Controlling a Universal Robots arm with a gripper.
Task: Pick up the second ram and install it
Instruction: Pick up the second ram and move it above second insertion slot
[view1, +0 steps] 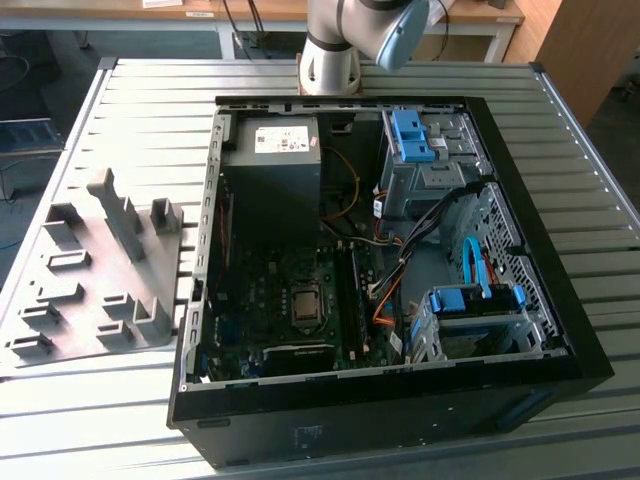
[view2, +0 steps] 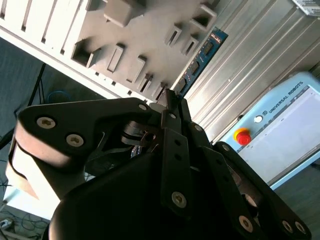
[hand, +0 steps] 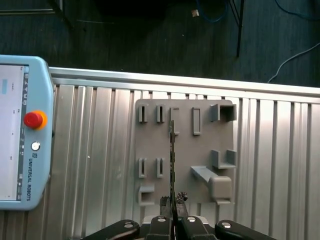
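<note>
**Table** (view1: 600, 250): ribbed metal, and it carries everything listed. Places below are given from the grey tray (view1: 100, 270).

**Computer case** (view1: 400, 420): lies open, to the exterior view's right of the tray. The long black sockets (view1: 355, 290) sit deep inside, well apart from the tray, with orange and black cables (view1: 385, 290) just beside them. Risk, as I judge it: a stick brought down tilted or off-line would ride the socket edge and not seat. A stray cable could get pinched beneath it.

**Control pendant** (hand: 15, 135): pale blue with a red stop button, away from the tray across a stretch of bare ribs.

**Tray**: grey plastic with upright slots and pockets.

**Gripper** (hand: 173, 200): black, poised over the tray in both wrist views, with its fingers pressed together on the middle of the memory stick (view2: 200, 60). Risk, as I judge it: the grip takes only the middle of a thin board, so the stick could pivot or slip between the fingers in transit and arrive crooked.

**Memory stick**: a blue board with dark chips, pinched at its middle. It juts out on both sides of the fingertips, over the tray's slotted face. It looks lifted clear of the tray, though I cannot tell for certain that its far end touches nothing.
</note>
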